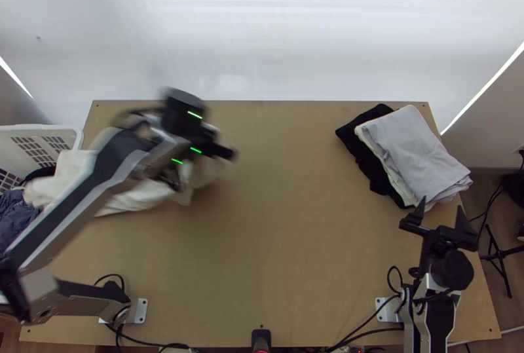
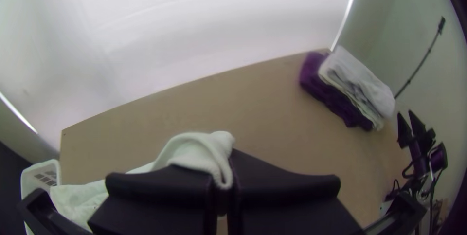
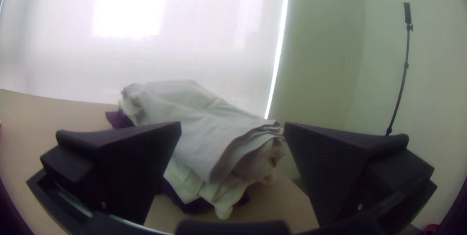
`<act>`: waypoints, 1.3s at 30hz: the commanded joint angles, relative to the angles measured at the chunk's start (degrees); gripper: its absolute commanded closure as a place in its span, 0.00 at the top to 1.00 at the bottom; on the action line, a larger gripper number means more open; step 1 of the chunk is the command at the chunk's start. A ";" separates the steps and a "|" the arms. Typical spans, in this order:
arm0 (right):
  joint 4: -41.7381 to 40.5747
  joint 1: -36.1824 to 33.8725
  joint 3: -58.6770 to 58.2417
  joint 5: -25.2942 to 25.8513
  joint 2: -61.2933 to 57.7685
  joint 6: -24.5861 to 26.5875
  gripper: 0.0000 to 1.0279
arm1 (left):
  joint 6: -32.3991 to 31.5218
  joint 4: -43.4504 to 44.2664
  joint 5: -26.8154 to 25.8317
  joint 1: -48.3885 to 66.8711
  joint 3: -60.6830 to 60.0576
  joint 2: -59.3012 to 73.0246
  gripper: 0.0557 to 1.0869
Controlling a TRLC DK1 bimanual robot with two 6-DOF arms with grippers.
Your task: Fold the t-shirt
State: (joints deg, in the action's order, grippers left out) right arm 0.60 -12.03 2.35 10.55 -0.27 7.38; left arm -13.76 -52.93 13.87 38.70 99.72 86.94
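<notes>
A cream-white cloth t-shirt lies bunched beside a white plastic laundry basket at one end of a light wooden table, one end of the garment draped over the basket's rim and the rest trailing onto the tabletop. The left gripper, on the table side of the basket, grips the shirt's end farther from the basket; in the left wrist view, its two wide black fingers are pressed together on the fabric, with a rounded loop of it bulging up from between them. The silver-and-black left arm spans the stretch of shirt nearest the basket.

Well apart from the basket, at the opposite end of the table, the right gripper is empty, its black fingers spread wide and just beside a stack of folded laundry. The pile, also across the table from the basket, is topped by a pale grey folded garment, with a cream folded garment beneath it and a dark folded garment at the bottom. Inside the basket sits a crumpled dark blue garment. Beyond the basket and the table's far edge hangs a smooth white screen.
</notes>
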 commanded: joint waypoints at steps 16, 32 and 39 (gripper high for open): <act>13.11 -5.28 19.54 1.32 0.19 3.87 0.96 | -0.39 16.10 -0.25 19.93 26.93 40.68 0.03; 19.00 -5.46 25.69 1.32 -10.36 3.61 0.96 | 3.21 21.11 -1.04 19.31 26.14 30.57 0.96; 6.78 -5.72 23.40 5.27 -5.97 9.85 0.93 | 3.04 15.13 -2.18 12.45 26.14 20.55 0.96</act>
State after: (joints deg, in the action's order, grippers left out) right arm 12.34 -17.65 26.24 13.65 -6.55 12.91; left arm -11.29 -33.61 12.88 55.37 126.21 116.29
